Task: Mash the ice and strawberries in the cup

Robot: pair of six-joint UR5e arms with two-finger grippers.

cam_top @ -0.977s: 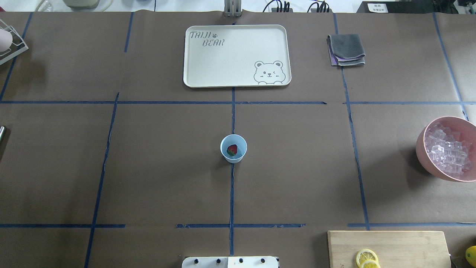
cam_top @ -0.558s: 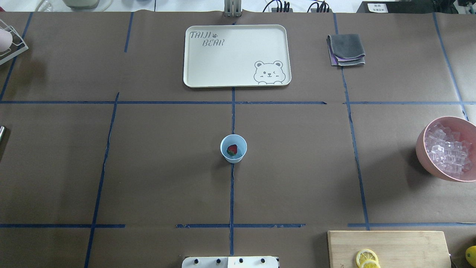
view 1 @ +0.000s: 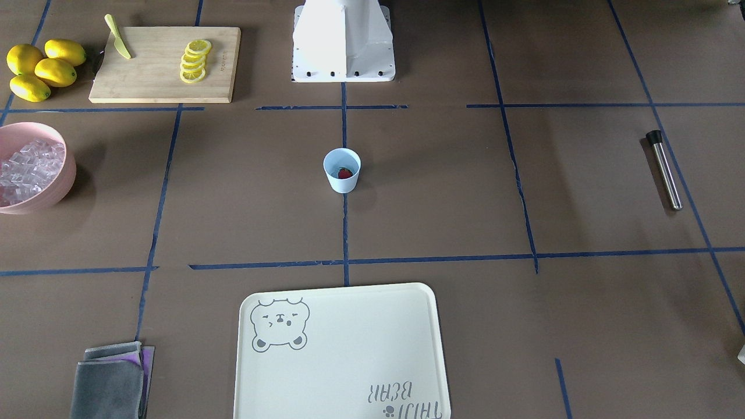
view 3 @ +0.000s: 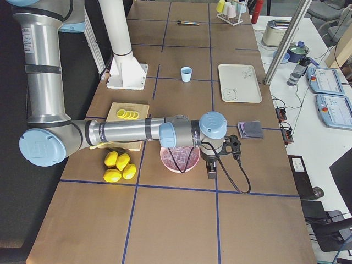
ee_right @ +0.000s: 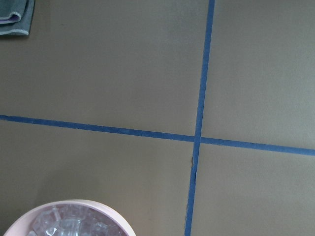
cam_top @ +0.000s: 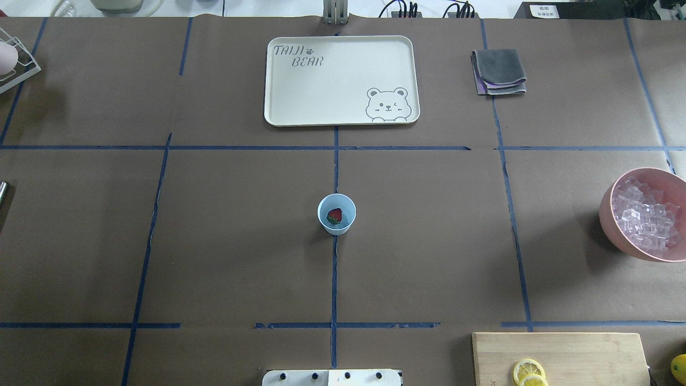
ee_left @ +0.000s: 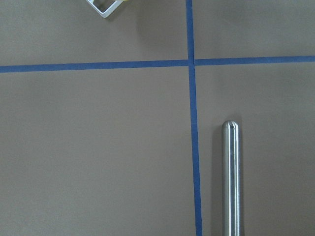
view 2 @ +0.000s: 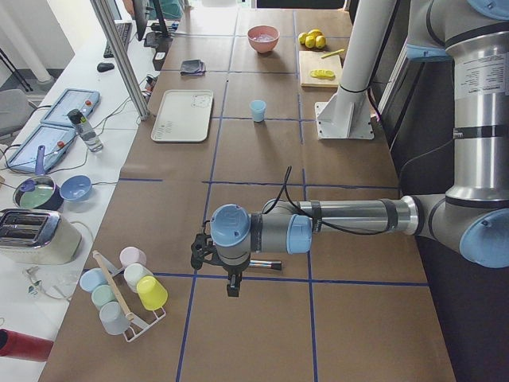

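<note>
The cup with the strawberry stands well apart from the left fingers and right fingers, whose state cannot be told. Ice fills a pink bowl beside the right fingers.

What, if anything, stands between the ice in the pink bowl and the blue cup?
Nothing visible. Between the pink bowl holding the ice and the cup lies only brown paper with blue tape lines. The cutting board sits nearer the robot, off that path.
</note>
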